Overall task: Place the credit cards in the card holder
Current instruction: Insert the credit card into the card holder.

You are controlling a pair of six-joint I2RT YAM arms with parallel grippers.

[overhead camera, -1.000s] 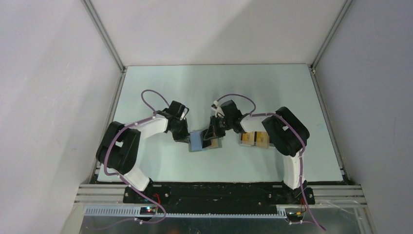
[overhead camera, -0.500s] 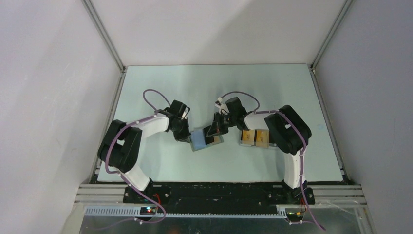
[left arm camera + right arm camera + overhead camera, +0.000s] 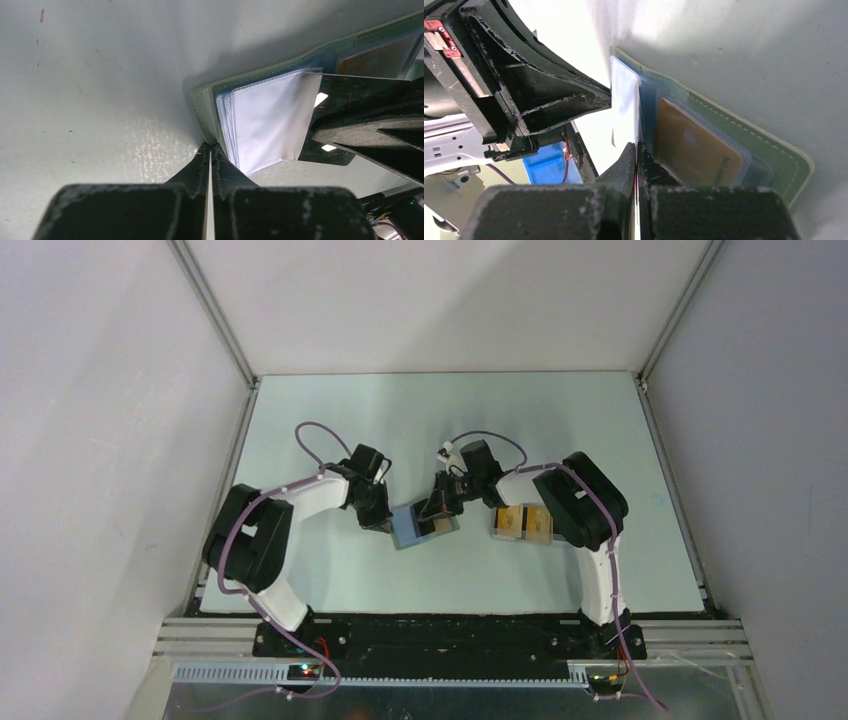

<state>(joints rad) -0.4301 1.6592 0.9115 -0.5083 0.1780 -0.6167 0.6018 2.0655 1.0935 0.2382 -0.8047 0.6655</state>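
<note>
top external – card holder (image 3: 405, 529) unmoved, both jaws still clenched, right pinching a black card at its sleeve (image 3: 624, 100)

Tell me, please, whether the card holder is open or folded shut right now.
Open: the card holder lies spread on the table, clear sleeves exposed, an orange card visible in one pocket.
</note>
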